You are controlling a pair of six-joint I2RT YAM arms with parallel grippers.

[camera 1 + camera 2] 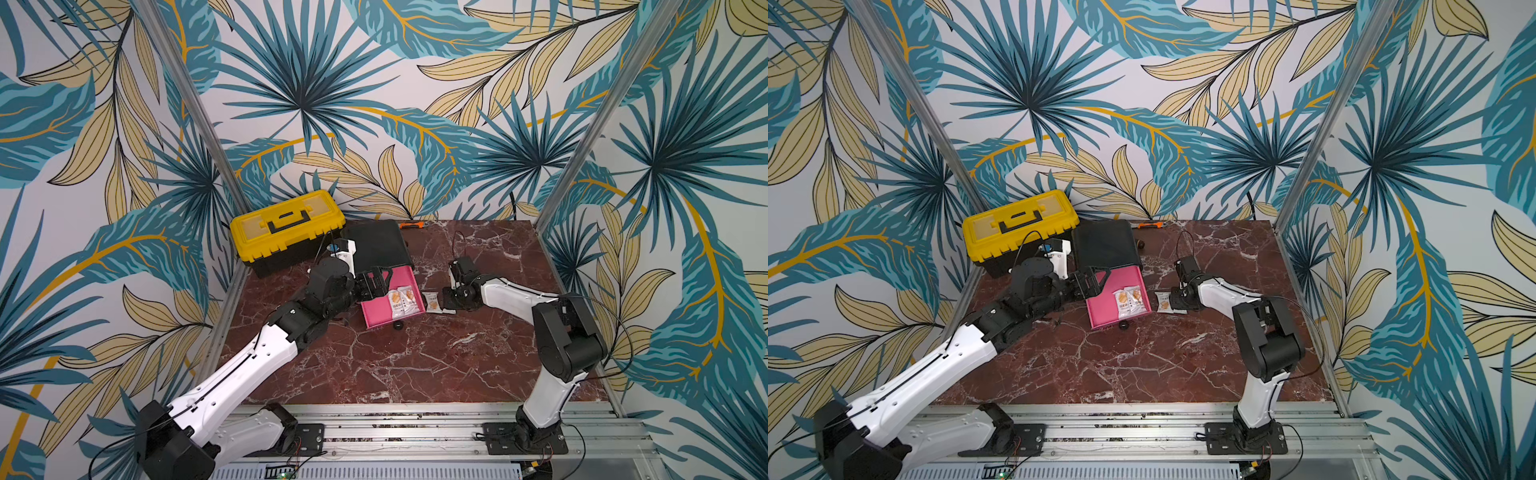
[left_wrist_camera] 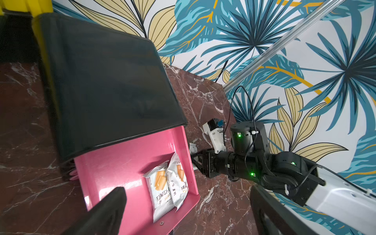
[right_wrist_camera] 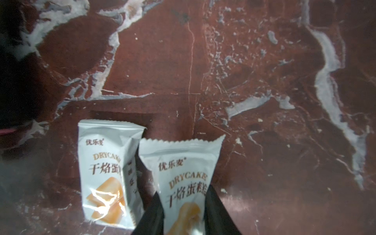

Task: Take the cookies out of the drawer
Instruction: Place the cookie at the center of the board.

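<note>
The pink drawer (image 1: 376, 312) (image 2: 122, 162) stands pulled out of a black cabinet (image 1: 376, 245). Two white cookies packets (image 1: 395, 300) (image 1: 410, 300) lie side by side in its right half, also in the left wrist view (image 2: 160, 183). My left gripper (image 1: 374, 282) (image 2: 189, 213) is open and hovers over the drawer's left side, holding nothing. A third white packet (image 1: 432, 301) (image 3: 103, 173) lies on the table right of the drawer. Beside it, my right gripper (image 1: 449, 307) (image 3: 183, 192) is shut on another white packet (image 3: 183, 168), low over the marble.
A yellow toolbox (image 1: 286, 228) stands at the back left, touching the cabinet. An orange tool (image 1: 411, 225) lies by the back wall. A small dark round thing (image 1: 398, 326) sits just in front of the drawer. Metal frame posts rise at both back corners.
</note>
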